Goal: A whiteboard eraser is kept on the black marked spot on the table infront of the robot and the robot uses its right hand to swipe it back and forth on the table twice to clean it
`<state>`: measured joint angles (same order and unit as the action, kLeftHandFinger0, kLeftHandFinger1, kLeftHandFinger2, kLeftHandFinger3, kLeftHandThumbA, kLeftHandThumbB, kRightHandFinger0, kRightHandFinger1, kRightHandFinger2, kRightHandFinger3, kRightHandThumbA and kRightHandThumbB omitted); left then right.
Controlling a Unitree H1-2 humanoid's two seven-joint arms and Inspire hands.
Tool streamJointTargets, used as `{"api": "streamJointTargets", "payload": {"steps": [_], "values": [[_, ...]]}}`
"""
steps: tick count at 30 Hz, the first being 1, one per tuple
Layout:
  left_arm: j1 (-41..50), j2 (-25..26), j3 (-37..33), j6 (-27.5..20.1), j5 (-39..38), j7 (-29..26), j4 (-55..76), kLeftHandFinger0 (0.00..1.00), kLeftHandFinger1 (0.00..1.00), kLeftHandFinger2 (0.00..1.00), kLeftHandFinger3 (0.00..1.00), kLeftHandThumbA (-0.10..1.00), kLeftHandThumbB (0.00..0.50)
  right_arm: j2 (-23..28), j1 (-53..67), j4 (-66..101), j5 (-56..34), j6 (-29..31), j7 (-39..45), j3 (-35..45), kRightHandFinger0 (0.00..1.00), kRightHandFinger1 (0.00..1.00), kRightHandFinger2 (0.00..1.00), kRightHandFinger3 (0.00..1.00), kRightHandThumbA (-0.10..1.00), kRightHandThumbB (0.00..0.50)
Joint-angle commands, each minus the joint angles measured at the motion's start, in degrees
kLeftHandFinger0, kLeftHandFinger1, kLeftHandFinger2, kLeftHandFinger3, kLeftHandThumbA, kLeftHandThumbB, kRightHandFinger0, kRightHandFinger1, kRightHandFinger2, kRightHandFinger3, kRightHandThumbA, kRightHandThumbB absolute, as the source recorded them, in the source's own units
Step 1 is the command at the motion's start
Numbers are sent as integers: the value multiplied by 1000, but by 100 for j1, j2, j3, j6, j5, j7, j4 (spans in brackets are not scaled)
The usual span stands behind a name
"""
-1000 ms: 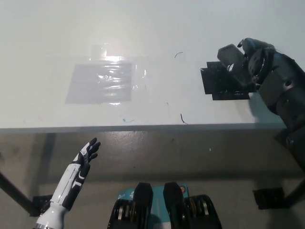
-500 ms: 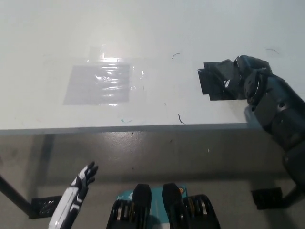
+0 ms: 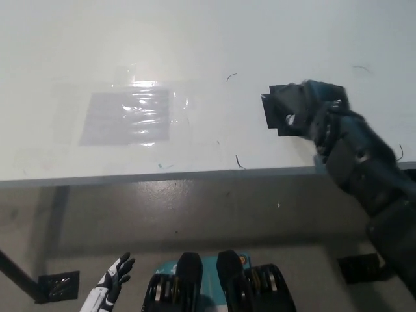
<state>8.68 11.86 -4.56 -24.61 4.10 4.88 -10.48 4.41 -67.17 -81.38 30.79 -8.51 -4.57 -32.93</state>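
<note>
My black right hand (image 3: 323, 109) lies low on the white table (image 3: 214, 39), over the right part of the black marked spot (image 3: 281, 112). Its fingers curl down around the whiteboard eraser, which sticks out to the left of the hand. The left part of the black mark shows beside the hand. My white left hand (image 3: 114, 285) rests at the picture's lower left, below the table's front edge, with its fingers spread and nothing in it.
A shiny taped grey patch (image 3: 127, 117) lies on the table's left half. Small pen marks (image 3: 238, 161) sit near the front edge (image 3: 162, 176). Black table feet (image 3: 58, 286) (image 3: 361, 268) stand on the floor below.
The right hand has come down with the eraser from above the black mark onto it. The left hand has sunk toward the picture's bottom. The camera has shifted slightly.
</note>
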Motion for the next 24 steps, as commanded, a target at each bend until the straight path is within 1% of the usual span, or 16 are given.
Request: {"api": "streamJointTargets", "payload": {"steps": [1,2,3,8,9,12,13,14,16,18,19,20,21,22,23,24], "values": [[-6,20,-8,-232,49,-139,90,1000,1000,1000,1000,1000,468,-1086,-290,196,-89,516,416,39,89,127,233,417,437,195],[3,13,-15,-232,61,-146,92,1000,1000,1000,1000,1000,468,-1171,-362,222,-98,513,430,49,69,117,221,399,436,195],[0,0,-12,-232,48,-142,84,1000,1000,1000,1000,1000,475,-1237,-425,234,-102,491,445,55,143,198,289,514,439,198],[-87,-11,-17,-232,48,-152,33,1000,1000,1000,1000,1000,470,-1737,-840,240,-72,548,445,49,26,68,154,436,450,198],[-109,-8,-16,-232,50,-161,21,1000,1000,1000,1000,1000,468,-1770,-864,239,-78,584,434,64,1,16,92,318,427,195],[-151,-9,5,-232,-15,-128,24,1000,1000,1000,1000,1000,468,-1845,-925,180,-74,577,421,89,16,37,98,287,387,200],[-155,-5,9,-232,-20,-124,16,1000,1000,1000,1000,1000,470,-1829,-911,172,-56,581,424,79,1,29,100,329,374,189],[-161,12,11,-232,-9,-125,29,1000,1000,1000,1000,1000,464,-1808,-917,154,-25,544,439,56,74,109,190,490,381,191],[-180,28,11,-232,-1,-119,44,1000,1000,1000,1000,1000,459,-1735,-913,124,32,493,452,15,179,205,273,611,381,194],[-189,26,14,-232,-5,-103,59,1000,1000,1000,1000,1000,460,-1550,-846,100,46,500,446,13,128,136,206,506,332,189],[-194,40,4,-232,-5,-94,77,1000,1000,1000,1000,1000,455,-1406,-794,54,112,405,439,-45,367,376,459,754,348,193],[-195,41,6,-232,0,-96,78,1000,1000,1000,1000,1000,461,-1348,-773,40,128,380,430,-59,435,413,509,855,357,191],[-209,32,17,-232,-2,-103,78,1000,1000,1000,1000,1000,465,-1152,-693,10,147,410,414,-81,353,322,434,792,348,183],[-220,30,17,-232,5,-115,72,1000,1000,1000,1000,1000,464,-1079,-667,2,151,428,411,-92,365,348,453,774,149,151],[-228,32,19,-232,5,-116,67,1000,1000,1000,1000,1000,465,-928,-606,-24,172,357,425,-116,420,411,519,824,328,173],[-243,31,23,-232,4,-122,60,1000,1000,1000,1000,1000,462,-717,-529,-55,177,281,456,-126,396,379,505,863,362,175]]}}
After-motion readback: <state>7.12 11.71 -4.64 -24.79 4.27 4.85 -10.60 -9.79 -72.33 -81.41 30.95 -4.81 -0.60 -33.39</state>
